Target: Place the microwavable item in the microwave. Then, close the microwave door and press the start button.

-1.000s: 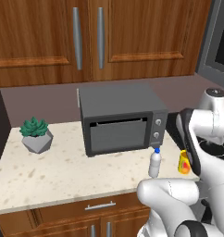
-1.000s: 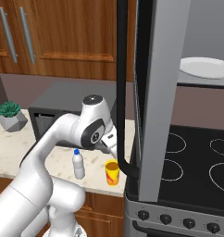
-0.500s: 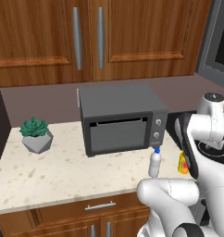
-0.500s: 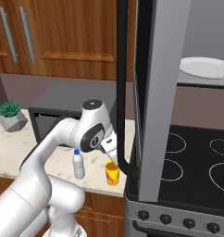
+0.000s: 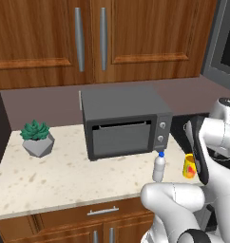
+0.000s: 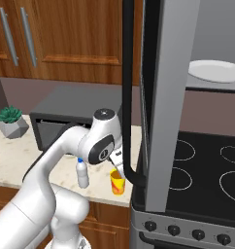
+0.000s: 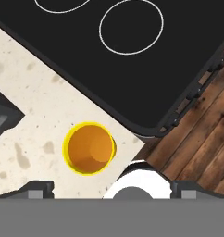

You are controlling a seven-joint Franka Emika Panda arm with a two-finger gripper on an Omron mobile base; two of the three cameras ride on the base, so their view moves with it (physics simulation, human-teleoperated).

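1. The yellow cup (image 7: 89, 148) stands upright on the speckled desk (image 5: 64, 175), near its right end, just beside the black stovetop (image 7: 132, 60). Seen from above, it holds nothing; its inside is plain orange.
2. The tool (image 7: 111, 187) hangs above the cup with its jaws spread wide, grasping nothing.
3. A clear bottle (image 5: 158, 166) with a blue cap stands just left of the cup, apart from it.
4. The microwave door (image 6: 163, 97) stands swung open above the stove; a white plate (image 6: 216, 70) lies inside the microwave (image 6: 207, 44).
5. A toaster oven (image 5: 124, 123), door shut, sits farther back on the desk, with a potted succulent (image 5: 37, 137) to its left.
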